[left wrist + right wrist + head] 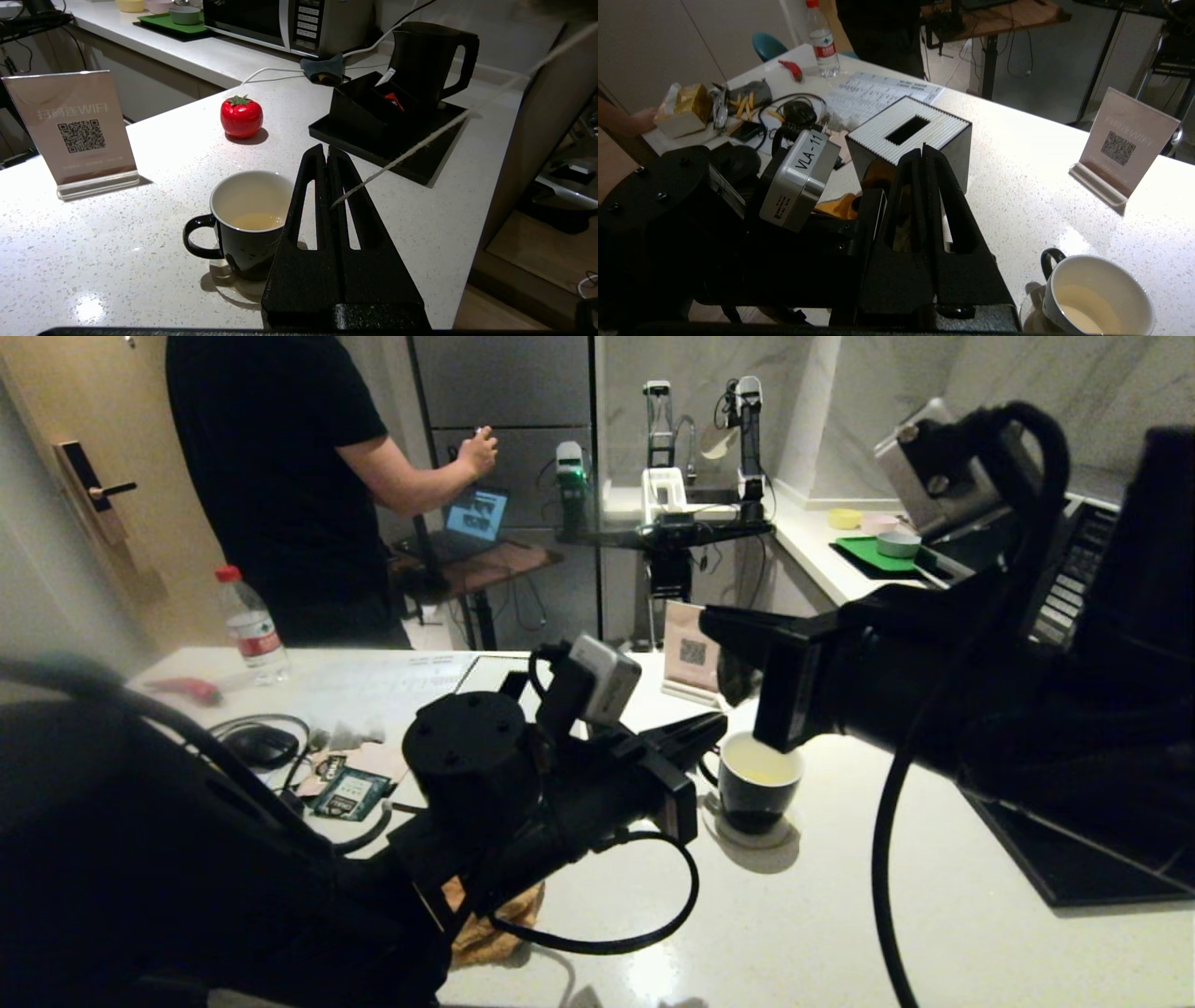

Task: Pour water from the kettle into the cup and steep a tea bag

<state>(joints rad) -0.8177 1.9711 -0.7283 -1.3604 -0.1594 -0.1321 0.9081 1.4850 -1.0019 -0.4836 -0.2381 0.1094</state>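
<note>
Black ceramic, white inside: one cup [758, 784] stands on a coaster on the pale counter [840, 915], holding pale yellow water [257, 220]. Just left of it, the left gripper [330, 154] is clenched on a thin string [420, 147]; no tea bag shows. Far right, one black kettle [427, 60] sits on its tray. The right gripper [922, 154] hovers clenched, empty, above the cup.

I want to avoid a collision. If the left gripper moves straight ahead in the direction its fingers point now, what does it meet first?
Probably the black tray with the kettle; the shut left gripper passes beside the cup. Depth is unclear.
</note>
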